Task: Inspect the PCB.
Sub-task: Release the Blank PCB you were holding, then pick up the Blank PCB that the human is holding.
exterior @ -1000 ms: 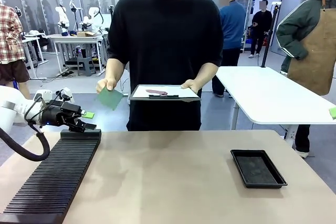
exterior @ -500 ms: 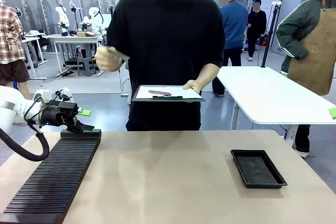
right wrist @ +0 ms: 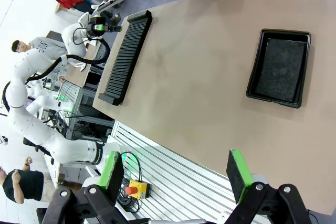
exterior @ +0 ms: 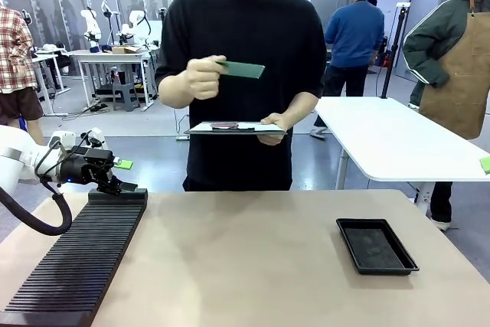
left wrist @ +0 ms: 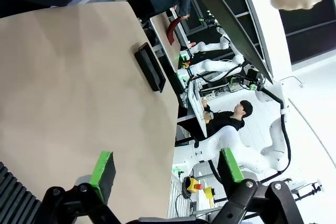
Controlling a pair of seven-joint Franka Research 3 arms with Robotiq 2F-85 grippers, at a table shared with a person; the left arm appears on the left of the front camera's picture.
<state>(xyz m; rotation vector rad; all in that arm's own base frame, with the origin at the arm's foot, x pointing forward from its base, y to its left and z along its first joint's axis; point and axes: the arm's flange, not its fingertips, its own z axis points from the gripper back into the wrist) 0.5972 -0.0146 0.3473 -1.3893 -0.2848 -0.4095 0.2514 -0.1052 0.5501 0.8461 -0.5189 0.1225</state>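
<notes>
A person across the table holds the PCB (exterior: 242, 70), a thin green board, nearly level at chest height in one hand. Their other hand holds a clipboard (exterior: 237, 128) with white paper at waist height. My left gripper (exterior: 122, 175) hovers open at the far end of the black slotted rack (exterior: 76, 258), well below and left of the PCB, with nothing in it. In the left wrist view its green pads (left wrist: 102, 169) stand wide apart over the table. My right gripper (right wrist: 176, 174) is open and empty, high above the near table edge.
A shallow black tray (exterior: 377, 245) lies on the right of the brown table (exterior: 245, 266); it also shows as the tray (right wrist: 281, 66) in the right wrist view, with the rack (right wrist: 126, 56) on the far side. A white table (exterior: 398, 143) stands behind at right, with other people around it.
The person lifted the PCB from low beside their hip up to chest height and toward the middle, and levelled the clipboard. My left gripper stayed in place.
</notes>
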